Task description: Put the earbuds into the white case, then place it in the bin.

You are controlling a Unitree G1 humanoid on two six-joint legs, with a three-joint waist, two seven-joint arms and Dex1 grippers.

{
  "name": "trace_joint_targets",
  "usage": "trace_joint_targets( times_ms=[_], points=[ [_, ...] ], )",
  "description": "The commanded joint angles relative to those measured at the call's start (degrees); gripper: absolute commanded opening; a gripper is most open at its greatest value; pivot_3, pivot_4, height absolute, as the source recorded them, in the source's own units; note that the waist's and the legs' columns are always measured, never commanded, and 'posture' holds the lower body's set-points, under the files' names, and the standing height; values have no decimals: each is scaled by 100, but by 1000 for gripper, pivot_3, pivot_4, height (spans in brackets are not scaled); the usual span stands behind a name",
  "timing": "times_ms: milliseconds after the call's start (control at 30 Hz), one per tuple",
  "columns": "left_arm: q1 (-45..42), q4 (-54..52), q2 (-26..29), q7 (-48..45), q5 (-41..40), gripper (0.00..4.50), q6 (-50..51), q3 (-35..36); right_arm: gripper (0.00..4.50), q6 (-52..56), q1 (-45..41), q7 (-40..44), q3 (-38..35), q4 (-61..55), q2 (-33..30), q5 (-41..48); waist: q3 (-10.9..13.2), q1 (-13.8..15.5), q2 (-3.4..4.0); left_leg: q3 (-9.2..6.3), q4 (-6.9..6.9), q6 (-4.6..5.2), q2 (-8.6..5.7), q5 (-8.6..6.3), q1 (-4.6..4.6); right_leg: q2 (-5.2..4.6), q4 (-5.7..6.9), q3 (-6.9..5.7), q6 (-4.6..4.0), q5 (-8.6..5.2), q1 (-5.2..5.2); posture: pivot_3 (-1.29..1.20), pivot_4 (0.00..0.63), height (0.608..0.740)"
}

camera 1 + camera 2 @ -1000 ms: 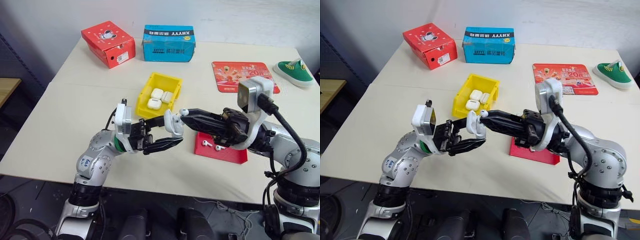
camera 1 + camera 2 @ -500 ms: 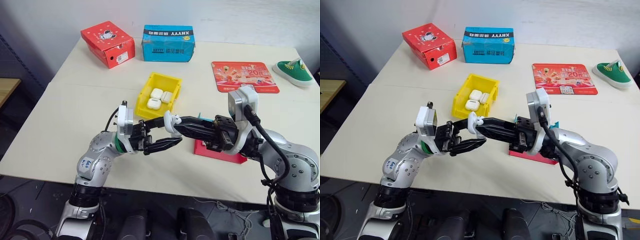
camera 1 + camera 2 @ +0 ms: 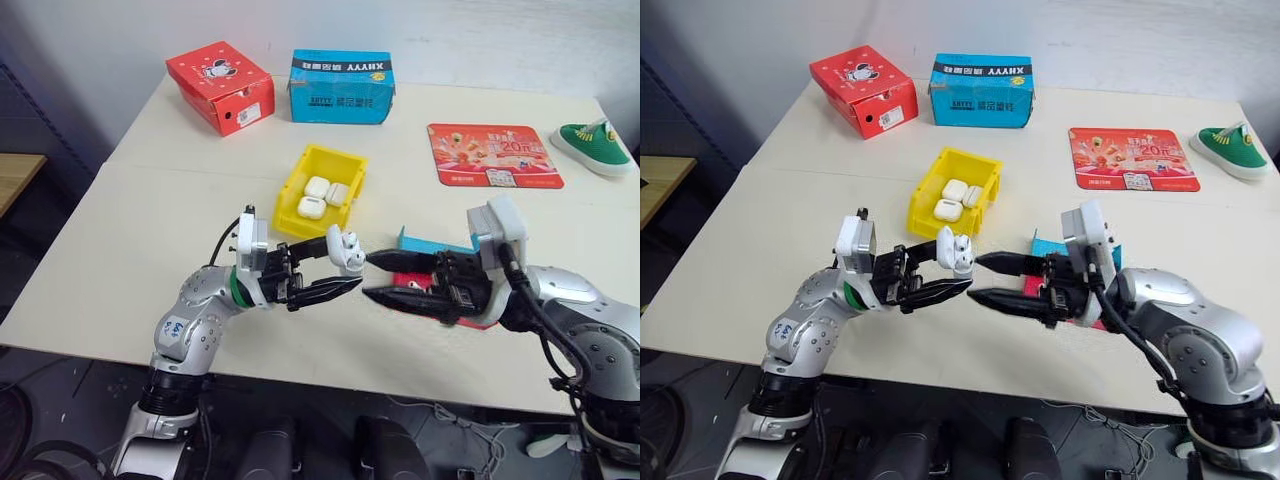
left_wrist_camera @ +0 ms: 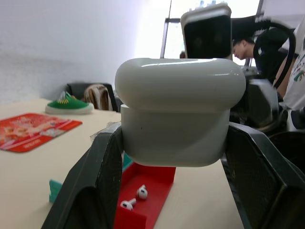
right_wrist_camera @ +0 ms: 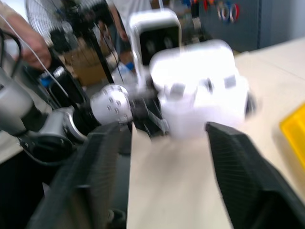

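Earbuds [image 4: 134,198] lie in red tray [image 4: 151,191]; possibly two.

We see a cream table [image 3: 150,220] against a pale grey wall [image 3: 120,30]. At ten o'clock a wooden surface [image 3: 15,175] juts in above dark floor. In the left wrist view a person [image 4: 248,47] sits beyond, bright light behind

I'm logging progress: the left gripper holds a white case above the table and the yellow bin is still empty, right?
Not quite. The left gripper does hold the white case above the table, but the yellow bin is not empty: the left eye view shows three white cases already in it.
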Motion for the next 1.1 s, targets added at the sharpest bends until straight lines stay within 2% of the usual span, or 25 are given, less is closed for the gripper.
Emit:
trace_joint_targets(
  times_ms=[33, 67, 267, 300, 367, 467, 600, 733, 900, 1100],
  points=[
    [-30, -190, 30, -82, -94, 2772, -107, 40, 4265, 154, 116, 30, -448, -151, -267, 434, 0, 16, 0, 0, 0, -1, 0, 0, 0, 0, 0, -1, 0, 0, 0, 0, 150, 740],
    [-21, -193, 40, -89, -88, 2772, -109, 40, 4481, 252, 202, 107, -560, -177, -399, 572, 0, 23, 0, 0, 0, -1, 0, 0, 0, 0, 0, -1, 0, 0, 0, 0, 150, 740],
    [27, -200, 349, -115, 169, 2772, -150, 9, 4481, 495, 718, 355, -1464, 14, -1166, 962, 3, 38, -5, -4, 0, 14, -1, -9, -7, -3, -20, -4, 0, 0, 7, 0, 150, 740],
    [13, -197, 472, -92, 385, 2772, -199, -70, 4310, 347, 722, 315, -1599, 86, -1195, 794, 4, 38, -6, -4, 0, 13, -1, -9, -7, -3, -20, -5, 0, 0, 7, 0, 150, 740],
    [-35, -195, 701, 24, 832, 2772, -228, -271, 3863, 74, 719, 354, -1696, 109, -1259, 461, 4, 24, -6, -3, 0, 12, -1, -9, -6, -2, -21, -6, 0, 0, 6, 0, 150, 740],
    [-185, -276, 1005, 376, 1328, 2772, 233, -605, 2813, -408, 634, 671, -1394, -140, -1339, -119, 4, 33, -6, -1, -2, 9, 0, -8, -6, 0, -19, -6, 0, 0, 6, 0, 150, 740],
    [-519, -362, 1134, 642, 1604, 2772, 865, -947, 1375, -562, 95, 552, -703, -490, -1094, -297, 5, 28, -8, -2, -2, 9, 0, -8, -7, 0, -16, -3, 1, 0, 3, 0, 150, 740],
    [-787, -430, 1192, 710, 1817, 2772, 1150, -1214, 47, -736, -520, 248, 191, -498, -781, -1080, 5, 23, -8, -3, -3, 2, 0, -7, -7, 0, -12, -4, 0, 0, -1, 0, 150, 740],
    [-948, -575, 1158, 783, 1871, 2772, 1414, -1324, 47, -833, -1007, 118, 1154, -407, -644, -2086, 5, 32, -8, -4, -2, 1, -1, -7, -11, 0, -9, -6, 0, 0, -5, 0, 150, 740],
    [-1008, -709, 1150, 856, 1870, 2772, 1574, -1324, 47, -806, -1303, -1, 1486, -132, -569, -2741, 5, 33, -8, -6, 5, 5, -4, -4, -21, 2, 5, -14, 1, 0, -4, 0, 150, 740]
  ],
)
